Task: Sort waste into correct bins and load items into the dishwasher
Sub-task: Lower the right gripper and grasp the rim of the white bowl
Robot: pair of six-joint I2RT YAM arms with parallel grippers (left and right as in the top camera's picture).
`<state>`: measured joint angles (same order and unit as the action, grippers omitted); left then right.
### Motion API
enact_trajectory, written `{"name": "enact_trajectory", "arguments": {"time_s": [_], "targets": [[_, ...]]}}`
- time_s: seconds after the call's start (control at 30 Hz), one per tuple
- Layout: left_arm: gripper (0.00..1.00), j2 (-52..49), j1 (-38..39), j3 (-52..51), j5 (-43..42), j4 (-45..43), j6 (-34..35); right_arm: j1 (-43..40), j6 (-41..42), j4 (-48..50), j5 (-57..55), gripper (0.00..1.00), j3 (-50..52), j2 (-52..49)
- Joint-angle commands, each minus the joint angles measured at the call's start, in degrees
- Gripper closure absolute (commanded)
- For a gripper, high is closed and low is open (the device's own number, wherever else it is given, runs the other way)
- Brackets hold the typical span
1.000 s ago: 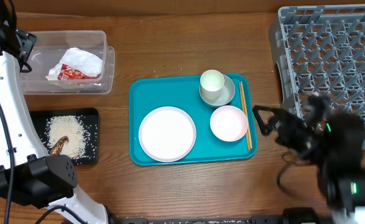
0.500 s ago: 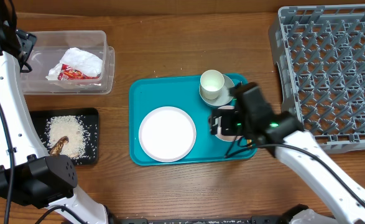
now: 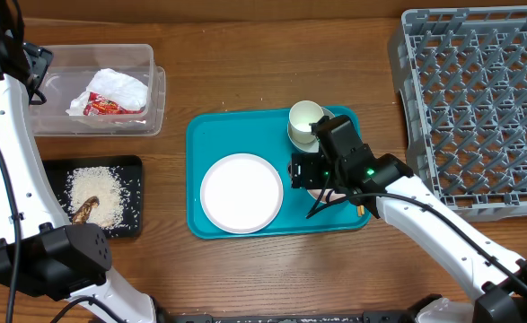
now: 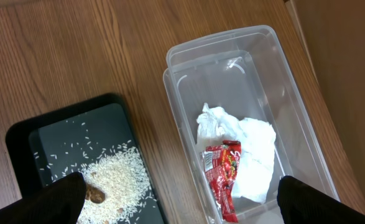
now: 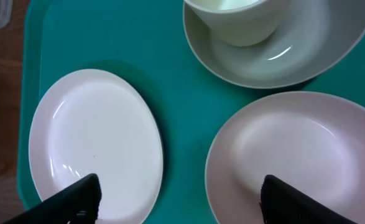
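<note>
Bare teal tray (image 5: 182, 106) is showing between plate (image 5: 95, 146) and bowl (image 5: 294, 162). The right end effector (image 5: 181, 198), fingers apart, is hanging over the bowl's left rim.

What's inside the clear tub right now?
The tub holds a crumpled white napkin with a red wrapper at its edge. Anything beneath the napkin is covered.

— What fills the background?
— A brown wooden table (image 3: 272, 72), its grain running left to right, under soft, even light.
— And past its edge?
— A plain tan surface (image 4: 350, 56); floor or wall, unclear.
</note>
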<state>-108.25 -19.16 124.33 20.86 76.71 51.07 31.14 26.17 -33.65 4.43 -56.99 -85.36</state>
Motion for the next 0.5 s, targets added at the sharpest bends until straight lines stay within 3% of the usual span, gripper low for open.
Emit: {"name": "enact_trajectory", "arguments": {"time_s": [0.0,0.2,0.37,0.47], "targets": [[0.00,-0.2,0.0,0.2,1.1,-0.1,0.0,0.5,3.9,0.2,-4.2,0.18,-1.4,-0.8],[0.00,-0.2,0.2,0.2,1.1,-0.1,0.0,3.7,7.7,0.6,-11.1,0.19,-1.4,-5.1],[0.00,-0.2,0.2,0.2,1.1,-0.1,0.0,6.5,11.7,1.0,-16.8,0.26,-1.4,-8.9],[0.00,-0.2,0.2,0.2,1.1,-0.1,0.0,7.7,14.8,0.9,-19.6,0.36,-1.4,-9.9]]}}
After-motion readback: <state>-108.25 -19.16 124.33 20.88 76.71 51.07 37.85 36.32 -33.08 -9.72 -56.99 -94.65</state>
